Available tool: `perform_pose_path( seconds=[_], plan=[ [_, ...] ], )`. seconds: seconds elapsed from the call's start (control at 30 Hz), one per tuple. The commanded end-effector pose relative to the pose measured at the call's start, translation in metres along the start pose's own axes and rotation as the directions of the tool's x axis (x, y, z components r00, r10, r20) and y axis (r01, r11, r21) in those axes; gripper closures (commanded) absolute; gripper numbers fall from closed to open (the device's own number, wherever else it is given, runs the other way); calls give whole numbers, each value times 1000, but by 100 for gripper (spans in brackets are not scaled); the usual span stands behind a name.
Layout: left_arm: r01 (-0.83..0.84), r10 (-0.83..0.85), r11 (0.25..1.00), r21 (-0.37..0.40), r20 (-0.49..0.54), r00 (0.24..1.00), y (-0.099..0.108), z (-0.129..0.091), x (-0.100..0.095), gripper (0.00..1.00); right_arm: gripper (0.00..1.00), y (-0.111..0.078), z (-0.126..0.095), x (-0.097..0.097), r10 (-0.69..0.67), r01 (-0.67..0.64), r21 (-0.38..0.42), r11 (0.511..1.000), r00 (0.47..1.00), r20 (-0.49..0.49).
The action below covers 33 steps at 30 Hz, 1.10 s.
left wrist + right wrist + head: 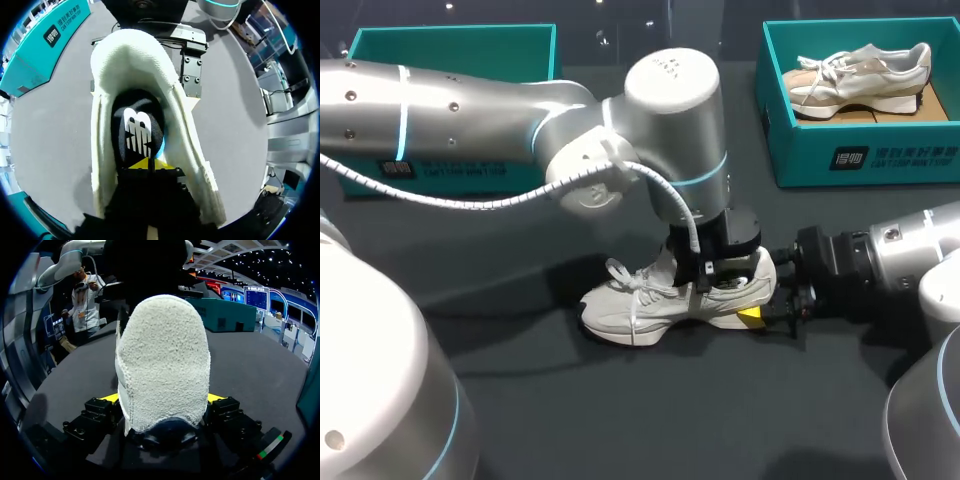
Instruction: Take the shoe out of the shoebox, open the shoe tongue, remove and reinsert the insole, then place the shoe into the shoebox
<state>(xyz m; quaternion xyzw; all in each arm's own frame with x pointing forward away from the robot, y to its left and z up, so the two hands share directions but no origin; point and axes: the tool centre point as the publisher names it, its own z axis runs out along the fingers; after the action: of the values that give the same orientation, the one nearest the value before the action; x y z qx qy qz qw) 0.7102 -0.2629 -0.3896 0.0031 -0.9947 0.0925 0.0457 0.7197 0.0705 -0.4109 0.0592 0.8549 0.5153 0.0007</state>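
table [620, 420]: carried everything, dark and matte, probably grippy enough to keep a rubber sole from sliding
left arm [520, 120]: came in from the left and bent down over the middle, right above the shoe's opening
far-left shoebox [380, 45]: stood open at the far left, teal, well apart from the shoe
far-right shoebox [860, 160]: stood open at the far right, holding a second shoe [860, 75]
shoe [640, 305]: sat upright on its sole near the middle of the table, outside both boxes, toe to the left and heel to the right; judged light, soft and yielding in the upper and the fleecy collar, firmer at the sole and heel, so best held at the heel or by the sole's sides
right gripper [163, 398]: clamped the heel from the right, one yellow tip on each side, steadying the shoe
left gripper [149, 164]: reached down into the shoe's mouth, yellow tips drawn together to a thin seam just over the insole; gave no clear sign of actually pinching it
insole [137, 130]: lay flat inside the shoe, black, seated under the collar; judged thin, floppy and light, likely to buckle, so best pinched at an edge and peeled upward
laces [620, 272]: hung loose over the tongue toward the left; limp, apt to snag
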Motion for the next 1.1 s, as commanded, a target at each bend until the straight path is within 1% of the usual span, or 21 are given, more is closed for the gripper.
perform_pose_path(
  seconds=[0.03,0.17,0.57,0.77,1.1],
  plan=[
    [6,-3,999,49,-75,997,10,-7,-13,100,100,0,2,2,0,0,4,1000,1000,-1],
    [17,-6,996,84,-122,993,11,-13,-12,100,100,0,2,2,0,0,4,1000,1000,-1],
    [25,17,979,203,-204,979,13,-32,-1,100,100,0,2,2,0,0,4,1000,1000,-1],
    [41,14,971,236,-225,974,13,-38,-2,100,100,0,2,2,0,0,4,1000,1000,-1],
    [30,55,949,314,-260,964,17,-52,2,100,100,0,2,2,0,0,4,1000,1000,-1]
  ],
)
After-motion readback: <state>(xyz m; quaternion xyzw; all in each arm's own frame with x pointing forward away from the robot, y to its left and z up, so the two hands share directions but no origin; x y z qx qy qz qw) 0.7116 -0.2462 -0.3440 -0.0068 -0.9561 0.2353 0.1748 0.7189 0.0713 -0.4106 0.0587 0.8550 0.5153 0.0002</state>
